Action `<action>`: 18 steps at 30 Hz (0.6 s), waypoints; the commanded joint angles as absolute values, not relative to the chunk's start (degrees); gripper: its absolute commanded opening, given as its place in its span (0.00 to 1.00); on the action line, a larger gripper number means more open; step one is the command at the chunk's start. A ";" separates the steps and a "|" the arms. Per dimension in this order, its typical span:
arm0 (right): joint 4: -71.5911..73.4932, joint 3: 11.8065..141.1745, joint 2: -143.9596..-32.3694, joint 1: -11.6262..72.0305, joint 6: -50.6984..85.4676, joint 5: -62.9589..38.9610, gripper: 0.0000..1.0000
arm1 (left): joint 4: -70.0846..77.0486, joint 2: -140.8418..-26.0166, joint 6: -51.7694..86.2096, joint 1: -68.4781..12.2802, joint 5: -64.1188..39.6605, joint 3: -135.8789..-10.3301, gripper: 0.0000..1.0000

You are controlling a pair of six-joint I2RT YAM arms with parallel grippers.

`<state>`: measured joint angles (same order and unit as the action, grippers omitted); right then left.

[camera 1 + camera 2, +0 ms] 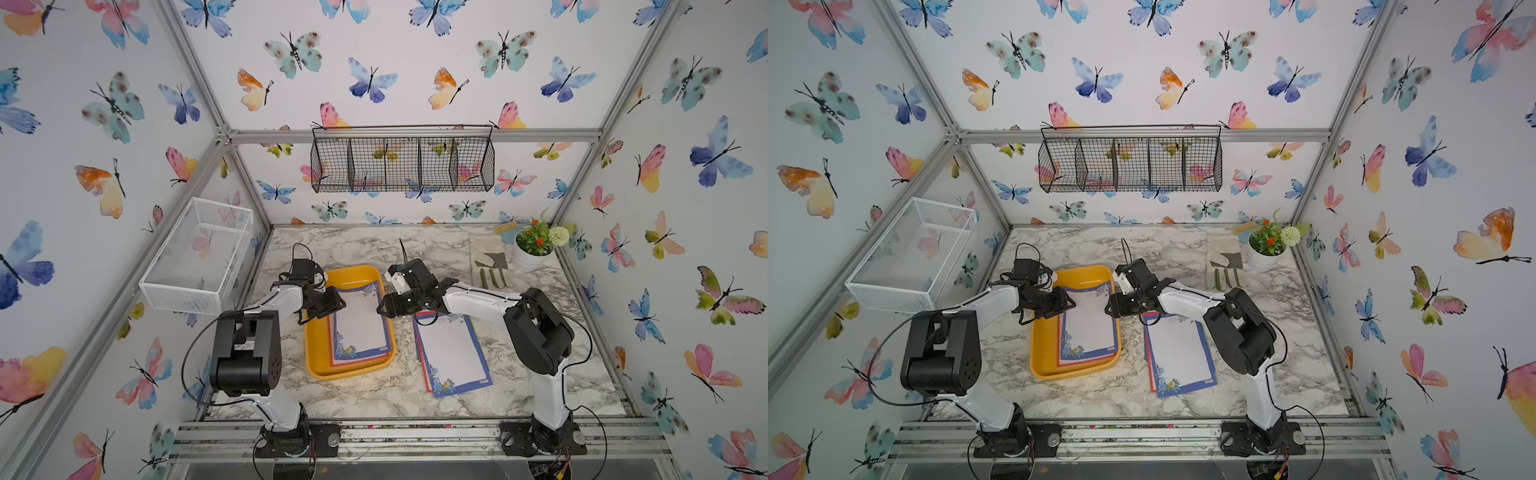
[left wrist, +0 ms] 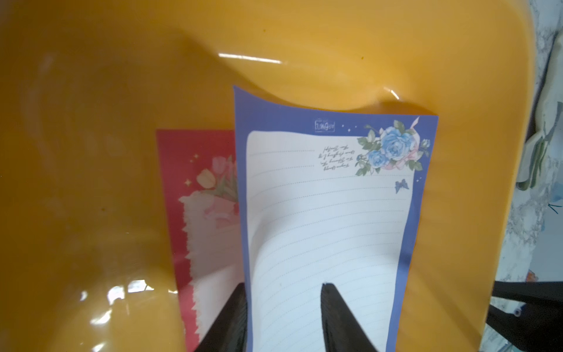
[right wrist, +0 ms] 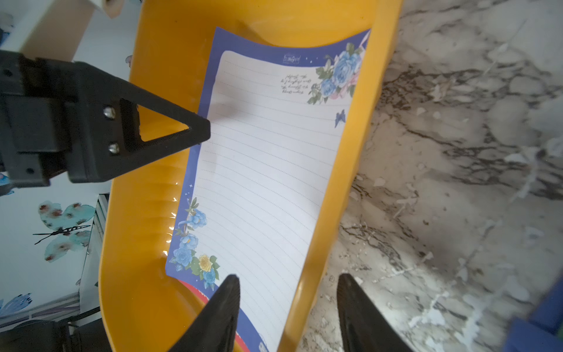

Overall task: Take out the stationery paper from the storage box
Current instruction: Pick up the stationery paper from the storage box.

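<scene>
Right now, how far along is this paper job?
Done: several floral-bordered letter sheets lie stacked on the marble table. In hand: the left end effector straddles the blue-bordered sheet in the shallow yellow-orange plastic tray, not yet clamped. Left: that sheet and red-bordered paper beneath.

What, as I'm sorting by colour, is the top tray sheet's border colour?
Blue, with blue roses on the top sheet; clearest in the left wrist view.
</scene>
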<state>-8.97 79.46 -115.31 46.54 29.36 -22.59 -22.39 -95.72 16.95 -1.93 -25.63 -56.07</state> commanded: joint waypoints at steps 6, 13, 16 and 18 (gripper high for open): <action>-10.36 80.59 -115.29 46.97 29.05 -22.87 0.55 | -21.46 -97.68 17.18 -1.92 -30.86 -56.02 0.32; -10.28 80.64 -112.66 46.94 28.53 -21.59 0.55 | -21.49 -97.43 16.57 -1.91 -31.24 -56.16 0.18; -10.98 81.21 -111.93 46.94 28.44 -20.67 0.55 | -21.47 -96.14 16.18 -1.94 -30.81 -56.33 0.08; -10.99 81.30 -110.92 47.02 28.31 -19.89 0.56 | -21.49 -94.85 15.76 -2.00 -30.76 -56.47 0.04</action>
